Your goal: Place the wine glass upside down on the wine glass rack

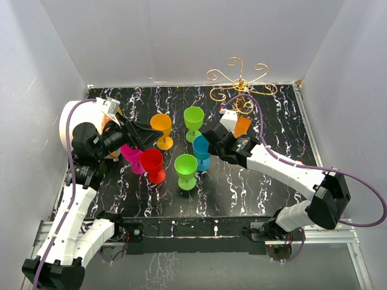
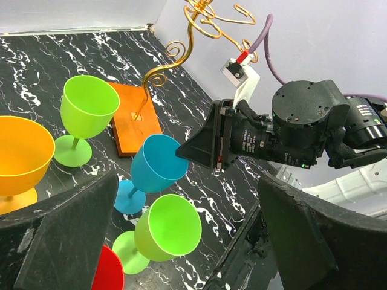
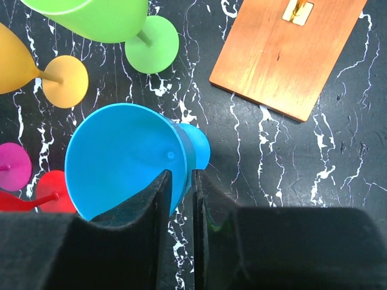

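A blue wine glass (image 1: 201,148) stands upright on the black marbled table among other coloured glasses; it also shows in the left wrist view (image 2: 158,163) and the right wrist view (image 3: 121,157). My right gripper (image 3: 180,187) is closing on its rim, one finger inside the bowl and one outside; it also shows in the top view (image 1: 210,144). The gold wire wine glass rack (image 1: 240,84) stands at the back right on its orange-brown base (image 3: 287,54), with nothing hanging on it. My left gripper (image 2: 187,184) is open and empty at the left, above the pink glass (image 1: 132,158).
An orange glass (image 1: 161,124), a far green glass (image 1: 193,118), a near green glass (image 1: 185,166) and a red glass (image 1: 152,163) stand close around the blue one. Grey walls enclose the table on three sides.
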